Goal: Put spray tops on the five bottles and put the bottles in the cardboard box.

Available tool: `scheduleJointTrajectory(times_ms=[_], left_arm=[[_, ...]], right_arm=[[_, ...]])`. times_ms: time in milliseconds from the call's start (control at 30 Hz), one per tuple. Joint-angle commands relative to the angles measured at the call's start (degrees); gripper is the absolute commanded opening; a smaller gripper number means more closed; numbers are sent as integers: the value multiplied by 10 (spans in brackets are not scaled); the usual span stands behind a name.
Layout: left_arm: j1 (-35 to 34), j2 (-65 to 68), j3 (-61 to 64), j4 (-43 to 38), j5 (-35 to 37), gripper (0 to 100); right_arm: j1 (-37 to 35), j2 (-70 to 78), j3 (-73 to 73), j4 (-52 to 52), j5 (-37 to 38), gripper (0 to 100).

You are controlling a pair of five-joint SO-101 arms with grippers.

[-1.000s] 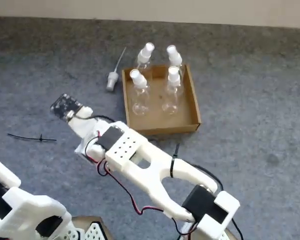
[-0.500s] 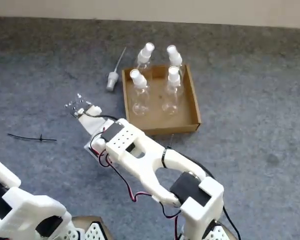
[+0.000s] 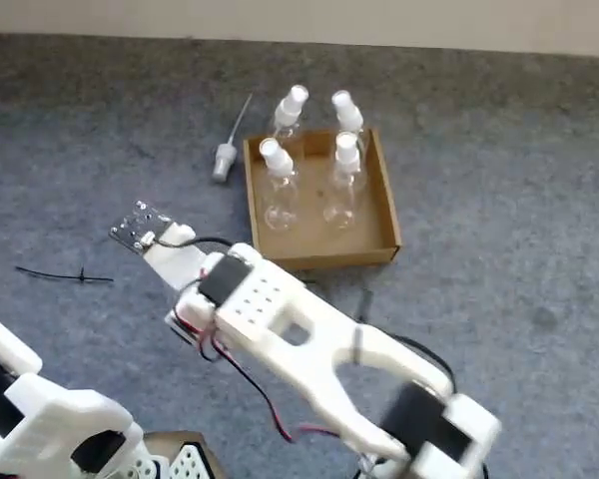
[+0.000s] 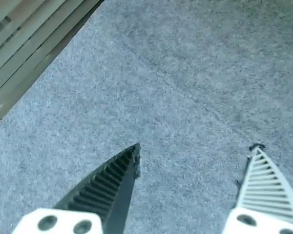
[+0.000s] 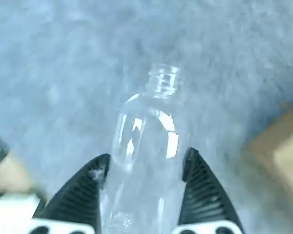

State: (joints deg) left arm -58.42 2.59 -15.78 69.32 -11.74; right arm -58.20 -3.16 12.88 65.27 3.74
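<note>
right claw [image 5: 147,155], clamped on the capless 5th bottle [image 5: 151,122], just shifted a little; spray top [image 3: 225,160] goes on next; left claw [image 4: 196,147] gapes empty

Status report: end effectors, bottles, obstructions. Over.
Right end effector shut on uncapped bottle. Left end effector open. Four topped bottles in cardboard box. Loose spray top alongside.

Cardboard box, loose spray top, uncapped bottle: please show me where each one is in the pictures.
cardboard box [image 3: 329,259]: high view, front wall.
loose spray top [image 3: 225,160]: high view, white head.
uncapped bottle [image 5: 146,141]: right wrist view, clear body.
</note>
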Motion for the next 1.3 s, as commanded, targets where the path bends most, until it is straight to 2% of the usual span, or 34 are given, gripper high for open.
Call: scheduleJointTrajectory(times_ms=[0, 167, 267, 367, 500, 633, 733, 867, 1033, 1267], left_arm=[[67, -8, -26, 45, -5, 312], [196, -9, -31, 129, -5, 312], [299, -4, -27, 149, -4, 312], [396, -3, -26, 145, -2, 312], [503, 0, -24, 110, 2, 312], [551, 59, -22, 30, 28, 312], [565, 118, -22, -24, 29, 312], [569, 179, -31, -78, 30, 312], [565, 261, -87, -88, 31, 312], [567, 380, -178, -85, 31, 312]], right_arm=[[33, -212, -30, 143, 16, 4], [196, -371, -31, 255, 103, 4], [335, -412, -32, 323, 159, 4], [495, -423, -29, 324, 216, 4], [681, -391, 17, 241, 283, 4], [792, -313, 99, 75, 310, 4], [832, -227, 138, -17, 310, 4], [846, -111, 144, -65, 310, 5], [846, -12, 135, -107, 331, 5], [845, 40, 136, -124, 338, 9]])
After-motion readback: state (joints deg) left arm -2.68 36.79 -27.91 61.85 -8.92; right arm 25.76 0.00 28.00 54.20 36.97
